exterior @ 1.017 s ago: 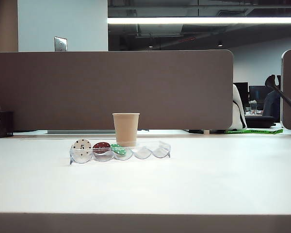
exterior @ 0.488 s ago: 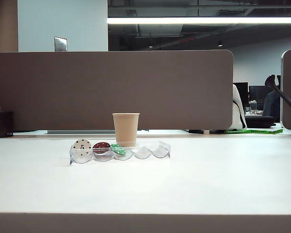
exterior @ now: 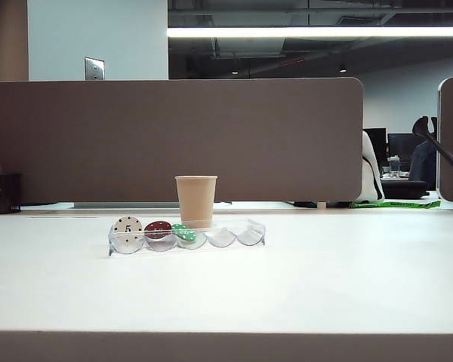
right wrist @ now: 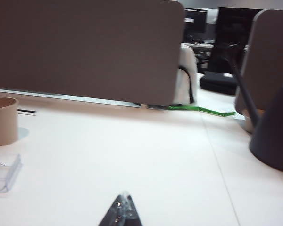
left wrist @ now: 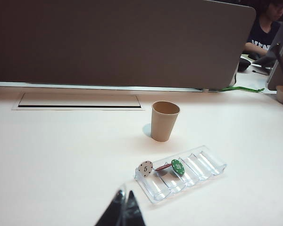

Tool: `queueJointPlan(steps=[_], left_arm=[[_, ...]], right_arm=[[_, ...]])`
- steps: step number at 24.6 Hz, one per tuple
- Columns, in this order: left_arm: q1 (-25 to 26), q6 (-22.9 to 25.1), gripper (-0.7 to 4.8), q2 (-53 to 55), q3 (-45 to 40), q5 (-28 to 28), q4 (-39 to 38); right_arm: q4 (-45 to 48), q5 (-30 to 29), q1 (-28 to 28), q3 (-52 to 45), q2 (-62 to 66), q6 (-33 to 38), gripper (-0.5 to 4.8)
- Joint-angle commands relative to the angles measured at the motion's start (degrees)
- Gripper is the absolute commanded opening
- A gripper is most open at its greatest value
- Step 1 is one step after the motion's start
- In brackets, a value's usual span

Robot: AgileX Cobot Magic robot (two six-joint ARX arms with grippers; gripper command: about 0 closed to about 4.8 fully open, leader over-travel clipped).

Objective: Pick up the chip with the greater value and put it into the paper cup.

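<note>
Three chips showing in clear tray (exterior: 241, 234) near table's middle — white "5" chip (exterior: 127, 226), red chip (exterior: 158, 228), green "20" chip (left wrist: 178, 167). Blue chip not visible anywhere. Paper cup (exterior: 196, 200) upright just behind tray, toward table's far edge. Left gripper (left wrist: 124, 207) above table's near side, short of tray — fingertips together, holding nothing. Right gripper (right wrist: 123, 208) over bare table toward right edge, jaws closed, empty.

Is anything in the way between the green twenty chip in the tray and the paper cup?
Nothing visible does. The green chip leans in the clear tray, and the paper cup stands apart behind it with bare table between. The left gripper and right gripper, both shut, hang clear of that path.
</note>
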Motion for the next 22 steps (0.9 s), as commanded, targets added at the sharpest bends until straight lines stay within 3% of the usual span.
queueJointPlan(steps=[1, 5, 10, 14, 18, 22], left_arm=[[-0.1, 0.4, -0.05, -0.7, -0.1, 0.0, -0.4], [-0.1, 0.4, -0.05, -0.7, -0.2, 0.4, -0.8], [-0.1, 0.5, -0.05, -0.7, -3.7, 0.8, 5.0], [-0.1, 0.9, -0.05, -0.7, -8.2, 0.8, 11.2], [-0.1, 0.2, -0.04, -0.7, -12.7, 0.8, 9.6], [-0.1, 0.5, -0.05, -0.7, -15.2, 0.8, 12.9]], right_arm=[[3.4, 0.9, -1.0, 0.3, 0.0, -1.1, -0.01], [5.4, -0.5, -7.1, -0.4, 0.0, -0.9, -0.01], [12.7, -9.6, -14.8, -6.2, 0.0, 5.6, -0.01], [12.3, -10.1, -14.7, -6.6, 0.0, 5.6, -0.01], [10.8, -10.9, -14.7, -7.4, 0.0, 5.6, -0.01], [10.7, -11.1, -14.7, -7.4, 0.0, 5.8, -0.01]])
